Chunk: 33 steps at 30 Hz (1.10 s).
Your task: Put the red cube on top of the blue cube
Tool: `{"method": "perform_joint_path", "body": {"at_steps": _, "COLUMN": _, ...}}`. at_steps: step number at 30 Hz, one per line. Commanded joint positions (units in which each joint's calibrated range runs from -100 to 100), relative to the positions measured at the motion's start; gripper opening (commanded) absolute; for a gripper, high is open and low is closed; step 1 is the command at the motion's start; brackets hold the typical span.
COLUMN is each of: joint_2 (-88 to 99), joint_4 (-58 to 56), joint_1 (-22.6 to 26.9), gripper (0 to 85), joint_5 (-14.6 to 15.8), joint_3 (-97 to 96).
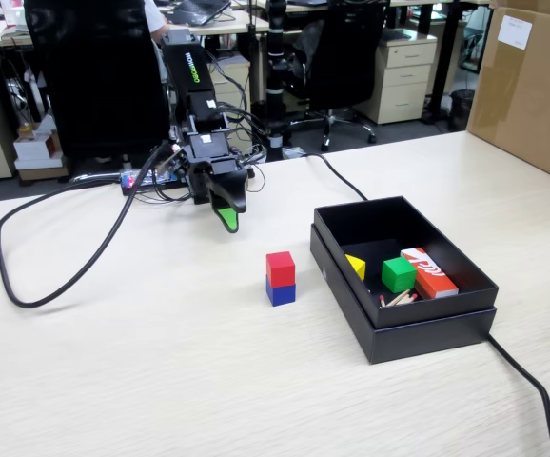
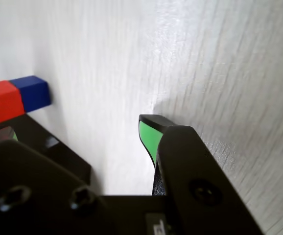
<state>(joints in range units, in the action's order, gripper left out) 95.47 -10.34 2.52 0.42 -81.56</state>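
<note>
Mid-worktop: red cube [image 1: 280, 268] sits squarely on blue cube [image 1: 281, 291], just beside the black box [image 1: 418, 328]. Beyond, gripper [image 1: 227, 215] hangs clear, empty; jaws' gap cannot be told. Judgement: stack done; withdraw without brushing it.

red cube [image 1: 280, 268], blue cube [image 1: 281, 292] (dark), green-padded fingers [image 2: 150, 136].
</note>
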Motion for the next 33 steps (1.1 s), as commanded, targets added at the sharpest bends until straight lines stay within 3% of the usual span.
{"method": "perform_joint_path", "body": {"at_steps": 1, "joint_2": 1.3, "joint_4": 6.4, "joint_1": 0.1, "gripper": 49.9, "joint_5": 0.0, "joint_3": -0.1}}
{"method": "perform_joint_path", "body": {"at_steps": 10, "joint_2": 1.4, "joint_4": 22.6, "joint_1": 0.5, "gripper": 49.3, "joint_5": -0.6, "joint_3": -14.2}}
{"method": "perform_joint_path", "body": {"at_steps": 33, "joint_2": 0.7, "joint_4": 18.5, "joint_1": 0.4, "gripper": 49.1, "joint_5": -0.6, "joint_3": -16.3}}
